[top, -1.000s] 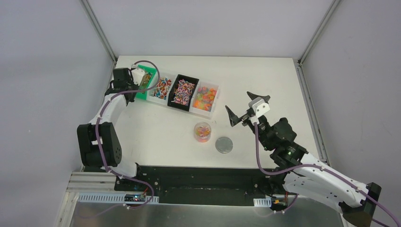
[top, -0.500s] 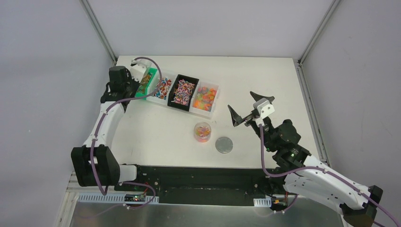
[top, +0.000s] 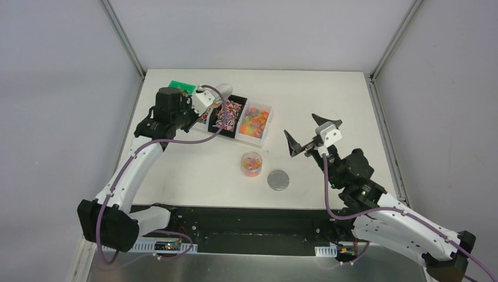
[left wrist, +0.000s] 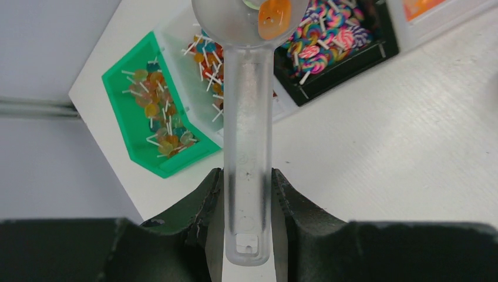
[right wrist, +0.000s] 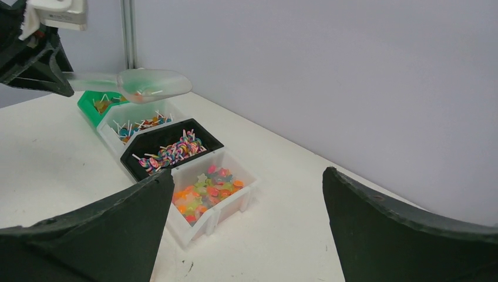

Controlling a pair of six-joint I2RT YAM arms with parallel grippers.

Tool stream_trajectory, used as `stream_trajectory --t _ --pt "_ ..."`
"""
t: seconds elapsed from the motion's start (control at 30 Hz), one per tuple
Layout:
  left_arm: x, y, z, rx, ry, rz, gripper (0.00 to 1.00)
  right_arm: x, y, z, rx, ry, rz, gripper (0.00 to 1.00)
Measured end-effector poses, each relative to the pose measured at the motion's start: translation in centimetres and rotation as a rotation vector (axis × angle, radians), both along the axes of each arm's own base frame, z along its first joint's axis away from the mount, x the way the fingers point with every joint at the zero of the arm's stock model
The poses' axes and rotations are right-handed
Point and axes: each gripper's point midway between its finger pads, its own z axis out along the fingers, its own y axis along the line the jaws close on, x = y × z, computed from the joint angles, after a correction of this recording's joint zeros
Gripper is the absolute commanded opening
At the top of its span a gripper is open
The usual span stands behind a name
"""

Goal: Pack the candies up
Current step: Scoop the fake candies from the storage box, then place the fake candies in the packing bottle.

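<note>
My left gripper is shut on the handle of a clear plastic scoop. The scoop is held in the air over the row of bins and carries an orange candy and a pale green one. It also shows in the right wrist view. Candies fill a green bin, a clear bin, a black bin and a white bin of gummy candies. A small clear jar holds some candies. My right gripper is open and empty, right of the jar.
A grey round lid disc lies on the table just right of the jar. The white table is walled by grey panels at the back and sides. The black base rail runs along the near edge.
My left arm has lifted the scoop out of the green bin and swung it right, over the clear and black bins. My right gripper shifted slightly right, then stayed still.
</note>
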Motion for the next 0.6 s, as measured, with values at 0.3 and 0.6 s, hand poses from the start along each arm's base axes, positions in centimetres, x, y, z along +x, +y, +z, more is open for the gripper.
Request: stream_trajectory --t 0.3,0.6 --pt "-5.1 -3.4 2.8 -0.015 -0.034 -0.204 0.0 -0.1 -0.7 0.1 0.004 0.0 -0.02 1.0" --pt "-10.0 -4.5 0.5 0.132 0.109 -0.347 0.0 -0.2 -1.3 0.3 0.01 -0.002 -0.036 1.0"
